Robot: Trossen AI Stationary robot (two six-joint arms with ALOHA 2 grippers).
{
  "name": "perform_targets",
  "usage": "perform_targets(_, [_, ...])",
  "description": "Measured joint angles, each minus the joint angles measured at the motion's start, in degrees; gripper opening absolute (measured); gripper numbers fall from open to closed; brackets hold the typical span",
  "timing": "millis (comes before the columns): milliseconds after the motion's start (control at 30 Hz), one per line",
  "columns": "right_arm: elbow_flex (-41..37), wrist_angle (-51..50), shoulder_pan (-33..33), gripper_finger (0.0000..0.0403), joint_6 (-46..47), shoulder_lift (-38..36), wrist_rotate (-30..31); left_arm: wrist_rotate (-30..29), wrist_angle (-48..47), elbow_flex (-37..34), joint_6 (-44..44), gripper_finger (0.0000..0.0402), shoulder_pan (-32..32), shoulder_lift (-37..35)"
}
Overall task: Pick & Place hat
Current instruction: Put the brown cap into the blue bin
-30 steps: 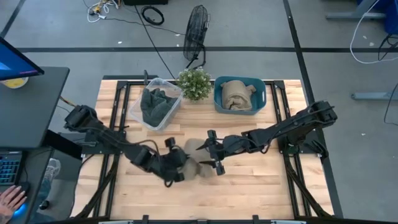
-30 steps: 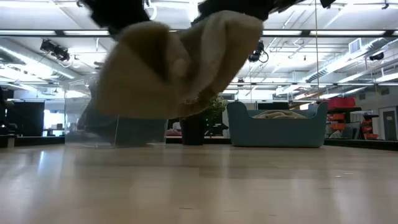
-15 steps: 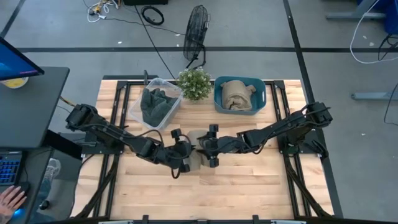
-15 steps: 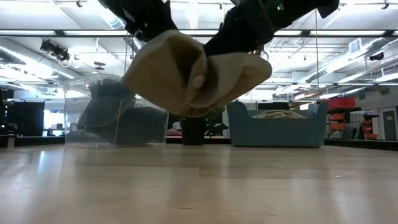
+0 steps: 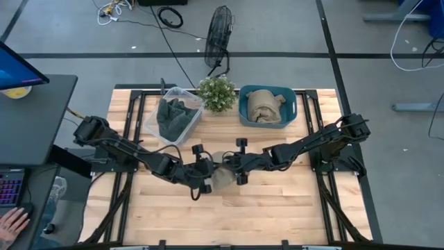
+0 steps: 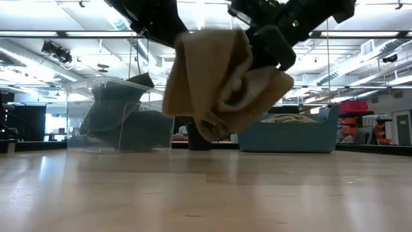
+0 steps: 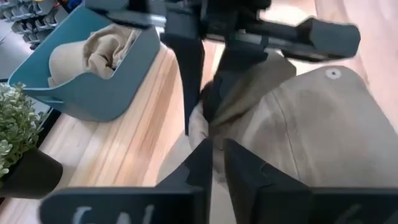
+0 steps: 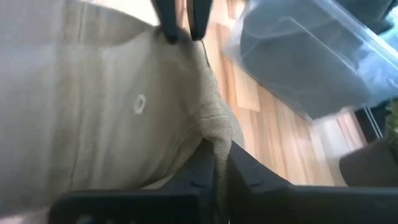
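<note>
High view has both arms meeting mid-surface, the tan hat (image 5: 222,173) bunched between them and held up off the wood surface (image 5: 277,208). Low view confirms it: hat (image 6: 222,84) hangs clear of the boards, crumpled, nothing under it.

Left gripper (image 5: 202,170) comes in from the left side; in its wrist view I see its jaws nearly closed, pinching a fold of the hat (image 7: 298,124) fabric. Right gripper (image 5: 239,167) comes in from the right; its wrist view shows jaws pressed together on an edge of the hat (image 8: 112,106) cloth. So I have both gripping the same piece, one at each side.

Behind them: clear bin (image 5: 173,114) with dark grey cloth inside, a small plant (image 5: 216,92), and the blue bin (image 5: 267,105), which already holds tan cloth that looks like another hat.

Step, as I judge it: pick is done, hat is in carry, maybe a two-arm hold or a handover. Can't tell which arm is meant to keep it. The blue bin looks like the likely target since its contents match, but that's a guess.

Next move would need one arm to let go, or both to travel together toward the back bins without pulling the fabric apart, then a lift over the bin wall before release.
</note>
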Motion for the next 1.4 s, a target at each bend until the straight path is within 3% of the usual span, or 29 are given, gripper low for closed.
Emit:
perform_targets(133, [0.00, -2.41, 0.18, 0.0027, 1.92, -0.10, 2.62, -0.04, -0.50, -0.02, -0.25, 0.0086, 1.01, 0.11])
perform_targets(267, [0.00, -6.69, 1.14, 0.0010, 0.39, -2.95, 8.42, -0.07, -0.70, -0.02, -1.64, 0.0131, 2.10, 0.11])
perform_targets(367, [0.00, -12.71, 2.00, 0.0010, -0.79, -7.06, 17.48, -0.08, -0.89, -0.02, -3.63, 0.0150, 2.99, 0.11])
perform_targets(533, [0.02, -27.17, 1.02, 0.0011, -4.33, -15.25, 37.92, -0.13, -1.02, -0.02, -4.92, 0.0157, 4.03, 0.11])
perform_targets(633, [0.04, -34.57, -2.16, 0.0010, -7.03, -19.32, 44.00, -0.11, -1.20, -0.04, -4.98, 0.0156, 4.72, 0.11])
perform_targets(800, [0.04, -45.73, -11.92, 0.0010, -7.66, -23.65, 43.18, -0.17, -1.17, -0.04, -5.09, 0.0147, 5.91, 0.11])
perform_targets(967, [0.04, -48.04, -22.27, 0.0010, -9.74, -24.37, 37.59, -0.22, -1.18, -0.07, -5.04, 0.0140, 6.28, 0.11])
perform_targets(1100, [0.04, -45.57, -29.94, 0.0010, -12.97, -23.53, 29.47, -0.20, -1.18, -0.07, -5.13, 0.0140, 6.38, 0.11])
perform_targets(1233, [0.04, -42.66, -36.59, 0.0009, -13.78, -22.39, 26.67, -0.20, -1.61, -0.09, -6.17, 0.0140, 6.38, 0.11])
perform_targets(1400, [0.04, -42.14, -43.27, 0.0009, -13.14, -20.78, 13.51, -0.17, -1.68, -0.09, -6.19, 0.0140, 6.38, 0.11])
